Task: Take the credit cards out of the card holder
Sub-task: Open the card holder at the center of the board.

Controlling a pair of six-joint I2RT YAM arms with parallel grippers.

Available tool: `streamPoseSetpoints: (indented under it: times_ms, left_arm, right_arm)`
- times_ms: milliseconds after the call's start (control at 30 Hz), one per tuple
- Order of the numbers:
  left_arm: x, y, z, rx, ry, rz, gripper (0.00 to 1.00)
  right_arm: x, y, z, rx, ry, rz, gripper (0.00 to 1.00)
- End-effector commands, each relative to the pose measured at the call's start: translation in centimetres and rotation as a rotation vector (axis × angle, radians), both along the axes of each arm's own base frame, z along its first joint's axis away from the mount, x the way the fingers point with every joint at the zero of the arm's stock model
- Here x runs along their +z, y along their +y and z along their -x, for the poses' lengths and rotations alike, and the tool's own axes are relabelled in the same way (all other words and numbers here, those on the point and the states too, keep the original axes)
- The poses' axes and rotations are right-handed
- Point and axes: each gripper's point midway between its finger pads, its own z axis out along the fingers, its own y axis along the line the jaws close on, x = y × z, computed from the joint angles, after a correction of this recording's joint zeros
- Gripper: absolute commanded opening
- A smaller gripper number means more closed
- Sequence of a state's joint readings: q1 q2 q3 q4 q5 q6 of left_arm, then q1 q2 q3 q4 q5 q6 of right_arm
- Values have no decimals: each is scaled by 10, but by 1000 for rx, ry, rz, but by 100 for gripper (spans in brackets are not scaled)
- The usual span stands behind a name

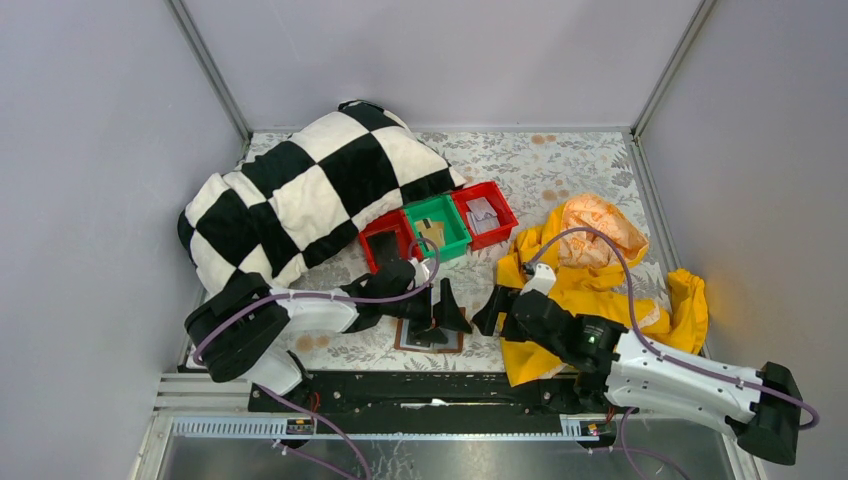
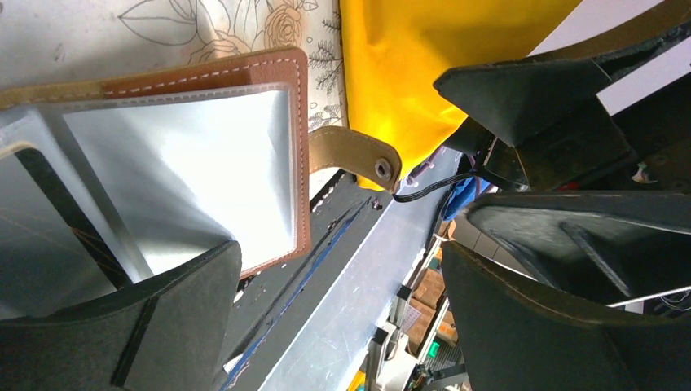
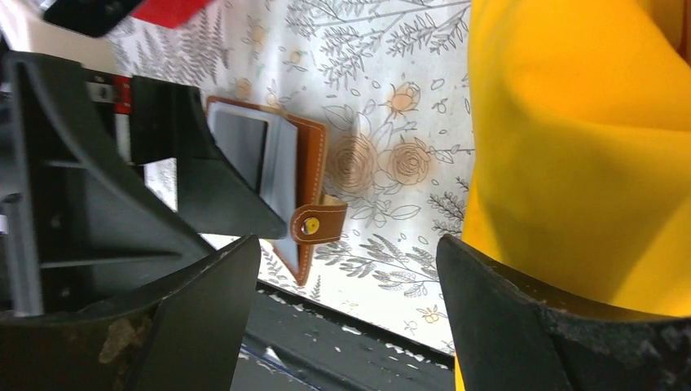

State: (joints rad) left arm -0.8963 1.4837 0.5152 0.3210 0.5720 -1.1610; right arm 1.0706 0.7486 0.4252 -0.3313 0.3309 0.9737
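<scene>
the card holder [image 2: 277,69] lies open like a book at the near edge of the counter [image 1: 560,165], between the two arms. no credit card is out in either end effector, so i'd say the pulling is yet to begin, or is mid-way at best. a flat tan piece [image 1: 432,232] sits in the green bin [image 1: 452,245]; whether it is a card i cannot tell.

the left end effector [image 2: 342,261] is spread wide right over the holder's pages. the right end effector [image 3: 350,252] is also spread, empty, just right of it.

the holder is stitched brown leather around glossy pale sleeves [image 2: 187,163], with a soft snap tab [image 2: 358,155]. beside it lies limp yellow cloth [image 1: 600,290].
</scene>
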Motion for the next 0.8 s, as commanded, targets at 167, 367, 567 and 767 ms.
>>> streamPoseSetpoints:
  times_ms: [167, 367, 567, 767]
  left_arm:
    - [25, -12, -13, 8, -101, 69, 96]
    - [39, 2, -27, 55, -169, 27, 96]
    - [35, 14, -32, 85, -154, 18, 96]
    - [40, 16, -34, 89, -163, 30, 96]
  right_arm:
    - [27, 1, -13, -61, -54, -39, 71]
    - [31, 22, -17, -1, -56, -43, 60]
    - [35, 43, -17, 47, -49, -92, 44]
    - [40, 54, -17, 77, -43, -109, 33]
